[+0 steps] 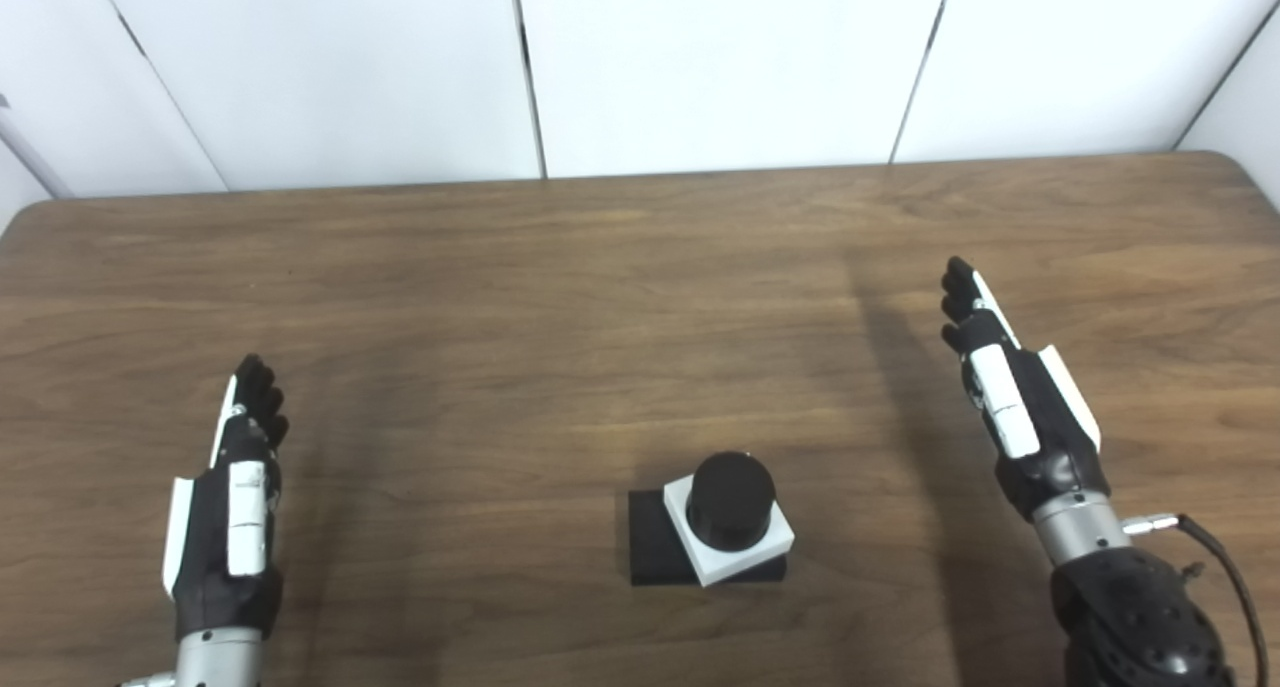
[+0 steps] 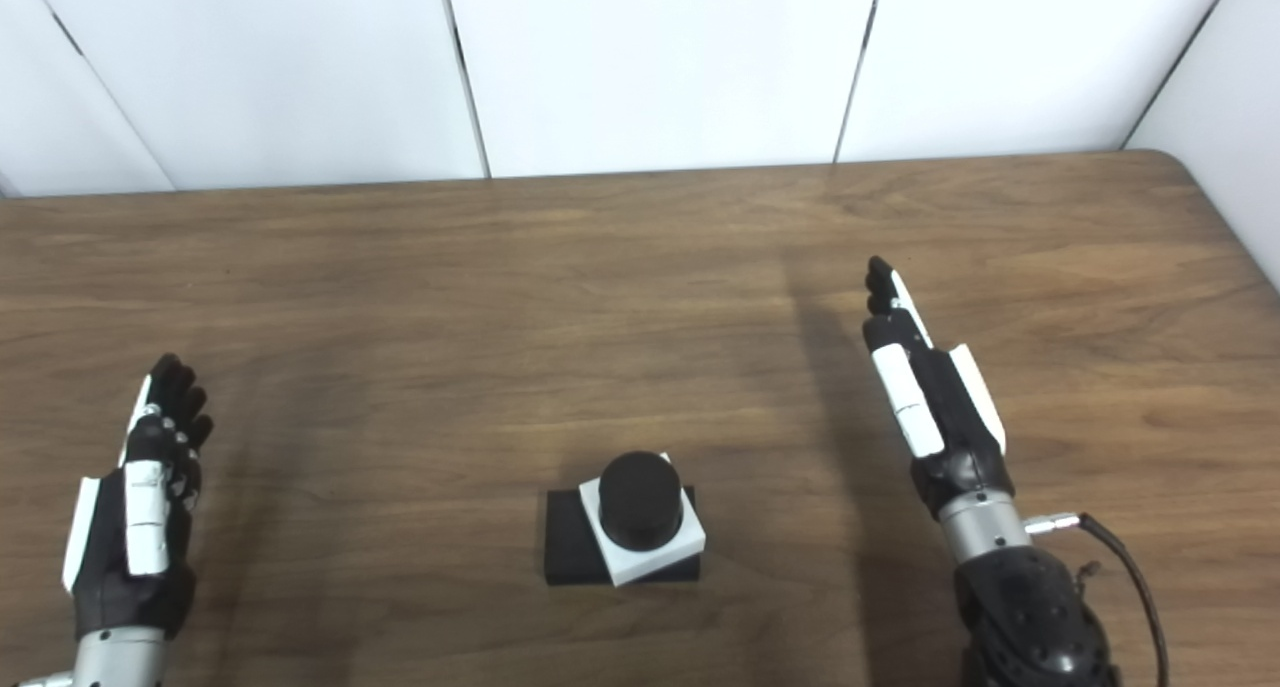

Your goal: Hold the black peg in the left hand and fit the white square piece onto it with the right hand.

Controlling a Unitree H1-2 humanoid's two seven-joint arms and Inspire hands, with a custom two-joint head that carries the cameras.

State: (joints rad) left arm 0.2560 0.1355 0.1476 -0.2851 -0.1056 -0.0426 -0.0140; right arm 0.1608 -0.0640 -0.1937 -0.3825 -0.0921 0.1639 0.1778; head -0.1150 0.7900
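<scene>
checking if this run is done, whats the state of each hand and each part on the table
left hand: open, holds nothing, at the table's left
right hand: open, holds nothing, at the right
black peg: upright on its black base, through the white piece
white square piece: seated around the peg, turned askew to the base

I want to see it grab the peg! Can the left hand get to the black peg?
Probably yes: the left hand is open, and only bare table lies between it and the black peg.

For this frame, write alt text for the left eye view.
A white square piece sits around a black peg on its black base, near the wooden table's front edge. The left hand and right hand hover open either side, holding nothing.
</scene>
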